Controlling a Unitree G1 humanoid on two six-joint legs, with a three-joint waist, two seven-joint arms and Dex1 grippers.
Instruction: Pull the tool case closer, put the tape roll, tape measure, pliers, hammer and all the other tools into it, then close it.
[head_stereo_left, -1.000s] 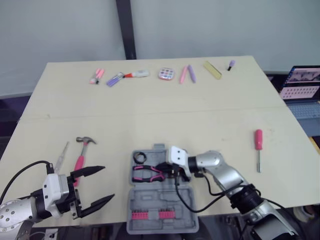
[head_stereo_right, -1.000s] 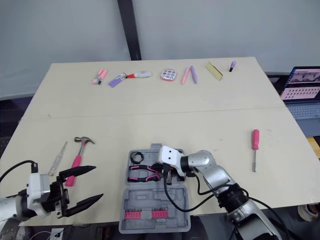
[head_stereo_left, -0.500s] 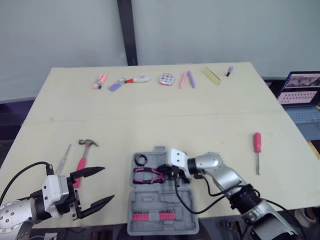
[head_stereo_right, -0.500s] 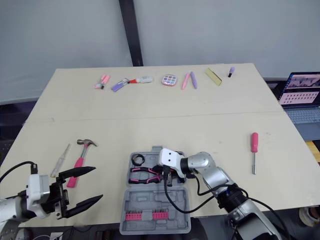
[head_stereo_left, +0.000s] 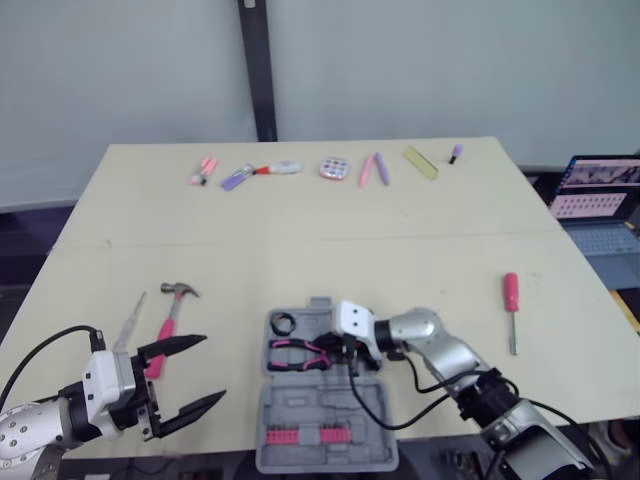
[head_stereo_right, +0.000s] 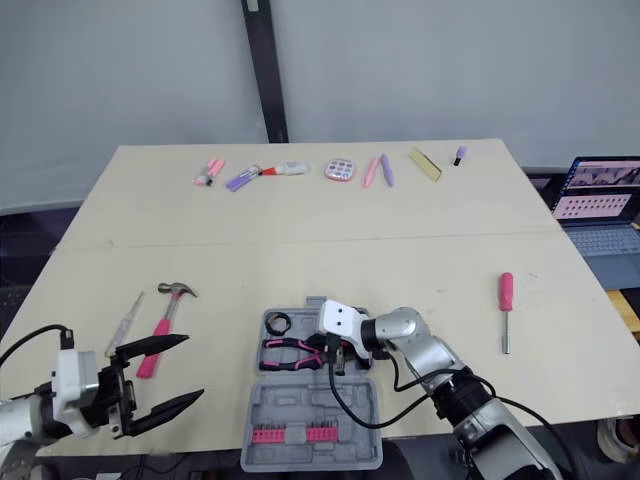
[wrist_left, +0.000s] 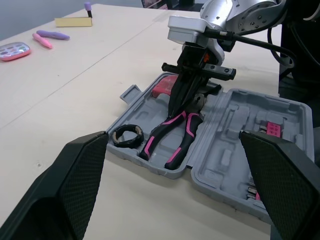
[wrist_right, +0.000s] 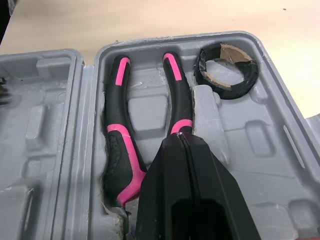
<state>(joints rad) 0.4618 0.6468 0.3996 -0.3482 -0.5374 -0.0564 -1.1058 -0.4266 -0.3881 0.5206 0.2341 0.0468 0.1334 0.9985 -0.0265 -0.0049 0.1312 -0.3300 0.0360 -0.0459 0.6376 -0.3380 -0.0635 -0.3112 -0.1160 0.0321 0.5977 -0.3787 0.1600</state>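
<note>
The grey tool case (head_stereo_left: 330, 405) lies open at the near edge of the bench (head_stereo_left: 400, 250), about midway across, with its far half holding the tools and its near half carrying a row of red bits (head_stereo_left: 300, 435). The pink-and-black pliers (wrist_right: 117, 145) lie in the far half with their handles pointing left, and the black tape roll (wrist_right: 202, 70) sits in the far left corner of that half, just beside the handle ends. The right tool (wrist_right: 181, 140) is down inside the case with its two fingers pressed together, gripping nothing, the tip at one pliers handle. The left tool (head_stereo_left: 213, 367) hangs spread wide and empty over the near left edge of the bench, well apart from the case. Just beyond it the pink-handled hammer (head_stereo_left: 168, 318) lies on the bench, with a slim clear-handled driver (head_stereo_left: 128, 315) to its left. A pink screwdriver (head_stereo_left: 511, 305) lies alone on the right side of the bench. A row of small pens and markers (head_stereo_left: 372, 168) runs along the far edge, and a laptop (head_stereo_left: 600, 195) stands off the right end.
</note>
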